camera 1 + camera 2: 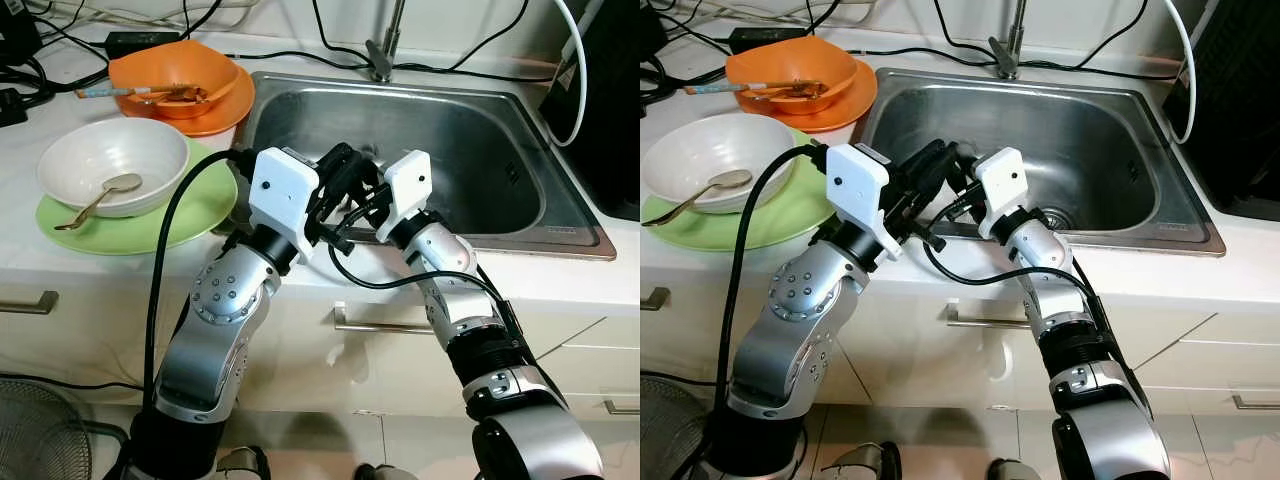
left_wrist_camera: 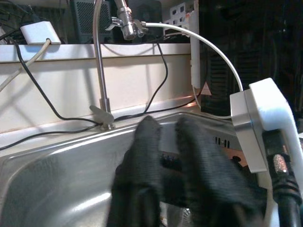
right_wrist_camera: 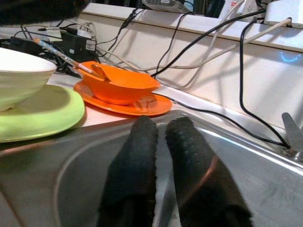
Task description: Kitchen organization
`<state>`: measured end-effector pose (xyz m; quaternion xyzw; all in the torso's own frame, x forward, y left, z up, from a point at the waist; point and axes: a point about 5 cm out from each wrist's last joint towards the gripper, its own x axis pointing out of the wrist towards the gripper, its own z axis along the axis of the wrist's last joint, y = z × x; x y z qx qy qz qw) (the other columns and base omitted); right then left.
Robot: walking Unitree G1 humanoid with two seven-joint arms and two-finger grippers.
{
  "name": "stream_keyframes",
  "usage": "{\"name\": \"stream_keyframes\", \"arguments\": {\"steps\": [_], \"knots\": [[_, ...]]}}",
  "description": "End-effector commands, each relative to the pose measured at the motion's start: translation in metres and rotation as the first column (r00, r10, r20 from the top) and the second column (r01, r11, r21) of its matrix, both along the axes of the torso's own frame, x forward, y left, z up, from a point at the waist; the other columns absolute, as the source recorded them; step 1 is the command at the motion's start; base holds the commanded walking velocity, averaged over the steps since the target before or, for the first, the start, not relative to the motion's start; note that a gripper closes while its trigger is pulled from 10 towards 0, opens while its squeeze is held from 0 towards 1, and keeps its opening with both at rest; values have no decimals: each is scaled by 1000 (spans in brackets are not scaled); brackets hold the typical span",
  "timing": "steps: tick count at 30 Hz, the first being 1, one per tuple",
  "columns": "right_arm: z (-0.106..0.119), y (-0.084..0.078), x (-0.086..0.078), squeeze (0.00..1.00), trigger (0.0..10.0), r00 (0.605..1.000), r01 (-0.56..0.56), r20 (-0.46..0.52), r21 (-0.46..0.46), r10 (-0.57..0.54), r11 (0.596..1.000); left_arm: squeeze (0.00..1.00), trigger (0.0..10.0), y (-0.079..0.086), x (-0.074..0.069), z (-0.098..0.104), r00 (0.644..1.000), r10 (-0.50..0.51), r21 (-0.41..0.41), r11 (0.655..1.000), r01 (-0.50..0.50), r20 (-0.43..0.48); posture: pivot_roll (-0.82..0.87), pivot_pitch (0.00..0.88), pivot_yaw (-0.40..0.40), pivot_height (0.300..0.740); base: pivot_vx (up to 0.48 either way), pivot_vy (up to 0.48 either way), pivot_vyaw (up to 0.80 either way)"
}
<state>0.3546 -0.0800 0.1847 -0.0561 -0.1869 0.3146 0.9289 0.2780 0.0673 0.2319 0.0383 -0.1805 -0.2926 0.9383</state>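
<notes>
A white bowl (image 1: 112, 165) with a spoon (image 1: 100, 198) in it sits on a green plate (image 1: 190, 215) on the counter at the left. Behind it, an orange bowl (image 1: 175, 80) holding utensils rests on an orange plate (image 1: 225, 115). The steel sink (image 1: 470, 150) has nothing in its basin. Both arms reach over the sink's front rim and cross close together. My left gripper (image 2: 166, 124) points toward the faucet (image 2: 99, 71), shut on nothing. My right gripper (image 3: 161, 122) points toward the orange bowl (image 3: 118, 85), shut and holding nothing.
Cables run along the counter's back edge. A dark appliance (image 1: 610, 120) stands to the right of the sink. Drawer fronts with a metal handle (image 1: 385, 325) lie below the counter. A fan grille (image 1: 35, 435) stands on the floor at the lower left.
</notes>
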Motion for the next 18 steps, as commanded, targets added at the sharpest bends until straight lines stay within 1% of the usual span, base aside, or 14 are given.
{"name": "stream_keyframes", "arguments": {"steps": [1,7,12,13,14,15,18], "knots": [[2,-6,3,0,0,1000,26,-5,14,-26,1000,1000,10000,-2,0,-4,1000,-3,12,1000,3,-15,3,83,-20,740,0,0,0],[3,-10,8,0,0,998,65,-13,12,-65,998,1000,10000,-2,-2,-5,1000,-7,9,1000,7,-21,3,85,-23,740,0,0,0],[7,-12,12,0,0,997,76,-6,8,-76,997,1000,10000,0,-1,-6,1000,13,4,1000,-13,-24,3,87,-27,740,0,0,0],[8,-13,13,0,0,996,86,-8,6,-86,996,863,10000,0,-1,-7,1000,17,6,1000,-17,-24,5,86,-30,740,0,0,0],[8,-13,13,0,0,996,86,-8,6,-86,996,863,10000,0,-1,-7,1000,17,6,1000,-17,-24,5,86,-30,740,0,0,0],[9,-16,16,0,0,994,105,-9,7,-105,994,0,10000,2,-1,-8,999,32,10,999,-31,-25,5,87,-31,740,0,0,0],[10,-17,18,0,0,993,116,-11,8,-116,993,0,10000,3,0,-9,999,42,12,999,-42,-26,4,87,-32,740,0,0,0]]}}
